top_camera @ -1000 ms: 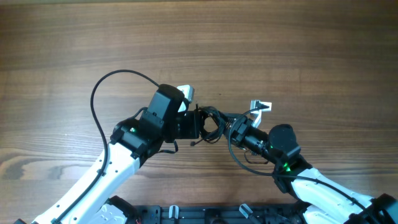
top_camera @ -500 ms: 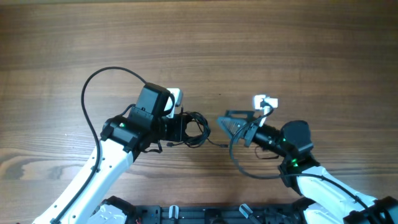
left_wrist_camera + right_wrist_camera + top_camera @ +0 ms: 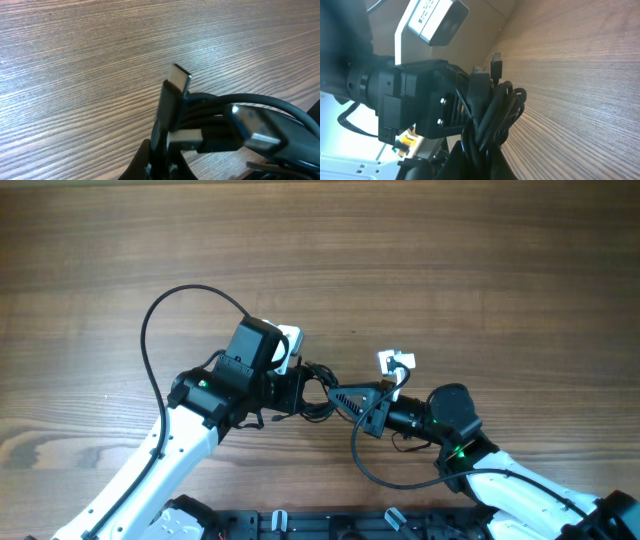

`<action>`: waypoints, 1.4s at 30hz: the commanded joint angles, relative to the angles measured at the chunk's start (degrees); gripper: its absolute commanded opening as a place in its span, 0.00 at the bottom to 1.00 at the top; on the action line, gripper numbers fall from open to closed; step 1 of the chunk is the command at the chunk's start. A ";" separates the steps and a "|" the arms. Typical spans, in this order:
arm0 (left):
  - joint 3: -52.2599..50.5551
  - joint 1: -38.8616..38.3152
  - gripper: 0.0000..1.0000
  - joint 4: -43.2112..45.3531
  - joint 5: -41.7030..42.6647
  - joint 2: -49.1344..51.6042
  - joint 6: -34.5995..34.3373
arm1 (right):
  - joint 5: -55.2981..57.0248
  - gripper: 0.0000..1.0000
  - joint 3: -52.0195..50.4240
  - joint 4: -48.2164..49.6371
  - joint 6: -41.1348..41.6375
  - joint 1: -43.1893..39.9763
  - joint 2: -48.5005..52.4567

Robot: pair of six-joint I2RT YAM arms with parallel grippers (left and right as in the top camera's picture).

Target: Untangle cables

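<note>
The cables (image 3: 318, 388) are bunched in a tangled loop over the table (image 3: 450, 260), between the two grippers. The bundle is clamped on 2 sides, by the closed left gripper (image 3: 298, 391) and by the closed right gripper (image 3: 338, 397). 2 plugs (image 3: 179, 79) are seen protruding.

The left arm (image 3: 190, 440) is a white tube ending in black boxy housings, with a thick black wire (image 3: 146, 340) looping from it. The right arm (image 3: 520, 480) matches and shows a green light (image 3: 461, 450). Each wrist bears a white camera block (image 3: 288, 340). The right gripper (image 3: 340, 394) is a black wedge.
</note>
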 commanded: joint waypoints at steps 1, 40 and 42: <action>0.87 -0.20 0.12 0.59 1.07 -0.22 -0.33 | 2.58 0.05 0.61 -1.81 0.70 0.28 0.48; 9.05 1.51 0.40 -2.16 14.21 9.01 -34.69 | -3.91 0.04 0.61 -5.18 0.50 -4.61 0.48; 9.05 0.63 0.38 -2.12 14.16 9.01 -36.22 | -2.99 0.04 0.61 -6.16 0.52 -4.61 0.48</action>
